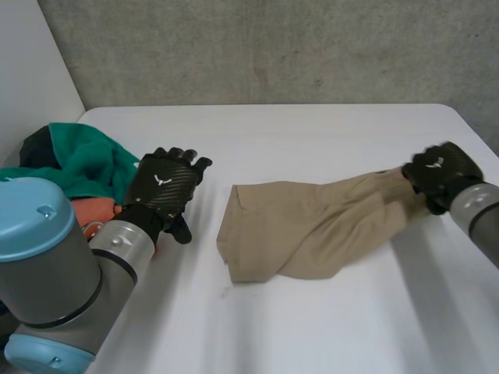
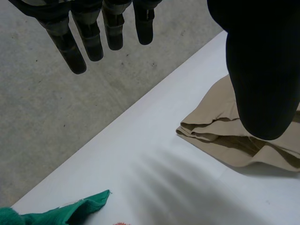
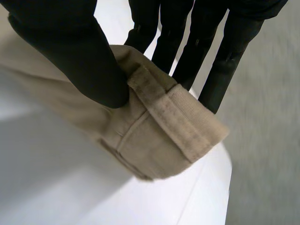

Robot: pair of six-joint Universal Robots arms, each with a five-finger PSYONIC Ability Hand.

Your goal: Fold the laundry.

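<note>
Garment, head view: tan garment (image 1: pixel 312 226) lies on the white table (image 1: pixel 312 132), right of centre, bunched and creased. One end is squared off toward the left hand; the other is drawn out toward the right hand.
Right hand, head view: right hand (image 1: pixel 440 173) sits at the garment's right end, closed over the cloth.
Left hand, head view: left hand (image 1: pixel 162 187) hovers above the table, fingers straight and spread, holding nothing, well apart from the garment.
Other laundry, head view: green cloth (image 1: pixel 86 160) and orange cloth (image 1: pixel 93 212) are heaped at the table's left edge, beside the left arm.
Left wrist view: fingers (image 2: pixel 89 37) are extended and free. The garment's layered end lies beyond the thumb. A corner of the green cloth rests on the table, apart from the garment.
Right wrist view: the thumb presses a stitched hem band of the garment against the fingers, a secure pinch on the hem.
Step in hand, judged: spreading the garment flat ahead of the first fold.
Method advised: grip at the hem band, not the loose cloth. Draw outward gently so the creases pull out. Bring the left hand to the squared end as an anchor.
Risk, judged: unanchored, the whole piece may slide toward the table's right edge instead of flattening.
</note>
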